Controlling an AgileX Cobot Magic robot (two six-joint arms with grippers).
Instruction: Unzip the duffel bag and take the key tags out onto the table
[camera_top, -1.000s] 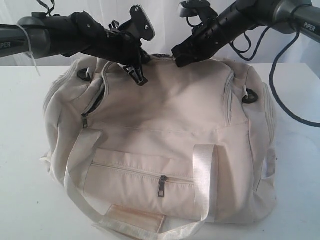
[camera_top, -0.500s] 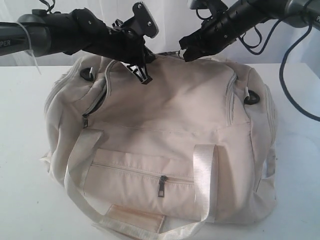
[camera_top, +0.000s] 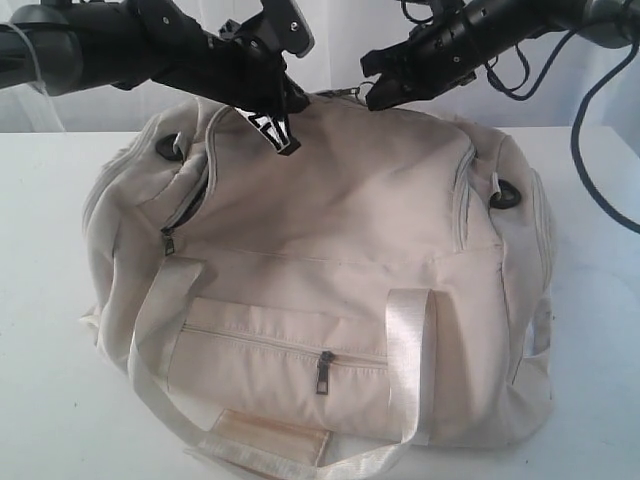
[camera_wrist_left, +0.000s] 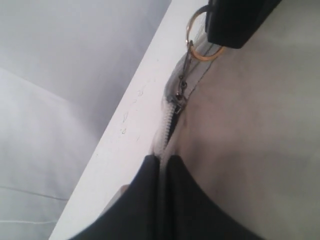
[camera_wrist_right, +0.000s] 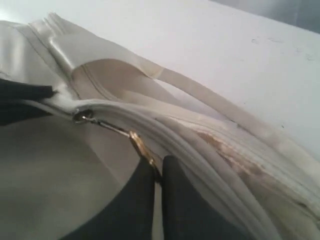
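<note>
Slumping on the white counter (camera_top: 50, 400): one cream duffel bag (camera_top: 330, 270), with the top zip looking still closed. Pinching the metal ring pull (camera_wrist_right: 139, 144) with the right end effector (camera_wrist_right: 156, 167), jaws pressed together on it, probably for dragging the slider (camera_wrist_left: 176, 97) along the top. Clamping the zip seam just behind that slider with the left end effector (camera_wrist_left: 161, 160), jaws squeezed onto the fabric, seemingly for holding the cloth taut against that pull. Counting one bag, two end effectors, one ring pull in the grip, one front pocket zip (camera_top: 324, 372), and one strap loop (camera_top: 405, 360) showing at the front. Seeing no key tags anywhere, so presumably lying hidden inside the bag.
</note>
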